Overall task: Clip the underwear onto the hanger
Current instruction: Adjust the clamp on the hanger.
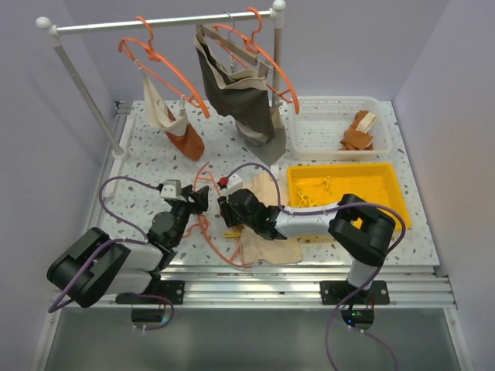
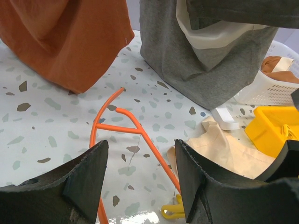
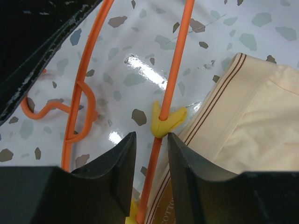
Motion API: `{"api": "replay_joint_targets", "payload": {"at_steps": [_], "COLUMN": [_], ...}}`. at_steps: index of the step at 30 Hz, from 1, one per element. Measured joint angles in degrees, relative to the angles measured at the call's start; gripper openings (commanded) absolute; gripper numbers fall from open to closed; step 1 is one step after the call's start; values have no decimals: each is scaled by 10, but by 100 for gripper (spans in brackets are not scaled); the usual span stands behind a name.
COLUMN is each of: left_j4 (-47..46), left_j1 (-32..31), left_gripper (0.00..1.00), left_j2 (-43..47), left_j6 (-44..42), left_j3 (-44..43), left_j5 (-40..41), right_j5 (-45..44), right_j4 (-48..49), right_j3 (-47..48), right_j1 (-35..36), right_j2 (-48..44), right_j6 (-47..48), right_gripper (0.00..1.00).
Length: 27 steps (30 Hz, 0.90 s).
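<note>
We're looking at the hanger [image 2: 138, 129] lying flat on the speckled table [image 2: 46, 116] between the two arms, hook pointing toward the left arm. The left gripper [image 2: 140, 144] is hovering low over it with jaws standing wide. One hanger wire is running up through the gap and nothing is gripped.

The right gripper [image 3: 150, 137] is sitting over the hanger's other wire, jaws drawn in narrow and straddling it. We're seeing a sliver of table either side of the wire at the tips, so we can't tell whether anything is clamped. A yellow clip [image 3: 166, 122] is riding on that wire just beyond the fingertips. Another bit of yellow is showing low between the fingers, too cut off to identify.

The underwear [image 3: 243, 121] is lying on the table just right of the hanger, its striped waistband running alongside the wire. Near the fingers the two are meeting; further up they're apart. The clip isn't biting the cloth. In the top view the right arm is lying across part of the cloth.

A yellow tray [image 1: 348, 167] is sitting right of the cloth with loose clips [image 1: 309, 199] in it. Beyond it a white basket [image 1: 309, 131] is holding a rust-orange cloth [image 1: 357, 139]. The rail [image 1: 155, 25] at the back is carrying a dark grey garment [image 1: 240, 93] and a rust-and-cream piece [image 1: 182, 135].
</note>
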State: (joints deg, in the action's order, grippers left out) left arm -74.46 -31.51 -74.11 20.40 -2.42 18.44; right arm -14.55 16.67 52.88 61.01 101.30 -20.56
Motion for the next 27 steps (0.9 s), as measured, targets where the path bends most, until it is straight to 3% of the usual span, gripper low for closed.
{"api": "replay_joint_targets", "payload": {"at_steps": [7, 18, 27], "left_j4": [-1, 0, 0], "left_j1": [0, 0, 0], "left_gripper": [63, 63, 63], "left_j2": [-6, -109, -84], "left_j6": [0, 15, 15], "left_j3": [0, 0, 0], "left_j5": [0, -13, -13], "right_j5": [-23, -45, -61], "right_j4": [-33, -44, -45], "right_j3": [23, 73, 100], "right_j1": [0, 0, 0], "right_j2": [21, 70, 87], "right_j6": [0, 5, 8], "right_gripper": [37, 35, 38]}}
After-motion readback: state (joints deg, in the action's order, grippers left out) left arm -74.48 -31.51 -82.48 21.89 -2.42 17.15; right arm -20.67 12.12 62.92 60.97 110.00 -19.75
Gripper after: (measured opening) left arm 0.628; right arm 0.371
